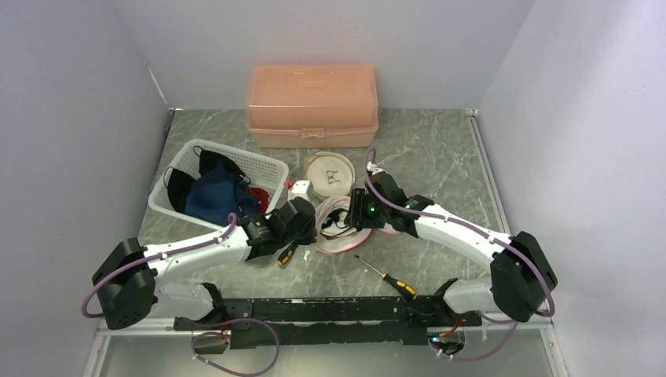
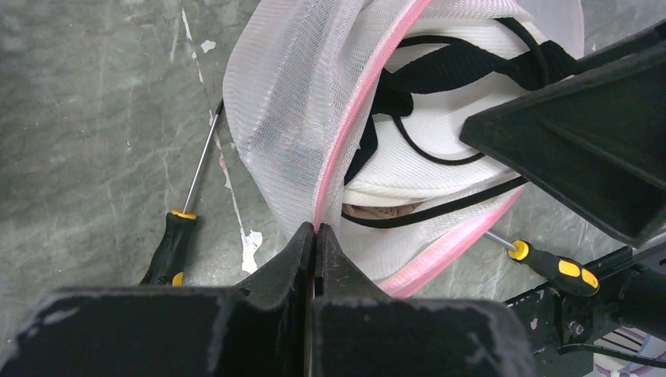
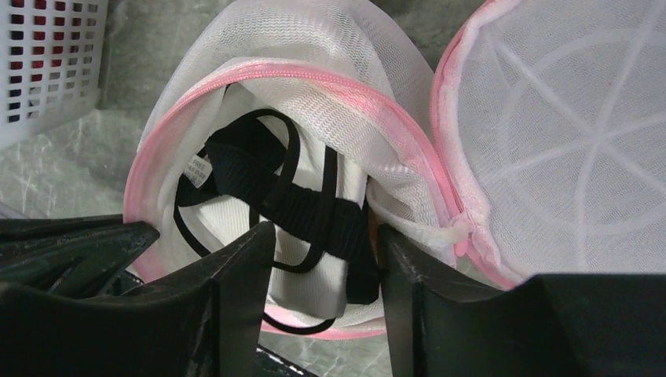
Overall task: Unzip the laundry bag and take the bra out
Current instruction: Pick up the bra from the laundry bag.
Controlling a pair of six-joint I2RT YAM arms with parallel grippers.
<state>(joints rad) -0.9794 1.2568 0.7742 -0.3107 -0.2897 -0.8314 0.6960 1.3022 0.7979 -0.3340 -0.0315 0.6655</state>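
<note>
Bra [image 3: 314, 208] in laundry bag [image 2: 290, 118] (centre); basket [image 1: 243, 151] behind-left; box [image 1: 312, 106] behind; screwdriver [image 1: 386, 277] before.

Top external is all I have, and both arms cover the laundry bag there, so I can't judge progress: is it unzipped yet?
Observer: Yes. In the right wrist view the laundry bag gapes open along its pink zip.
Operator: Is the bra out?
Observer: No. The bra lies inside the bag, with its black straps showing through the opening.
Operator: What are the grippers doing?
Observer: The left gripper is shut on the bag's pink rim. The right gripper is open at the mouth of the bag, and the bra's black band shows between its fingers.
</note>
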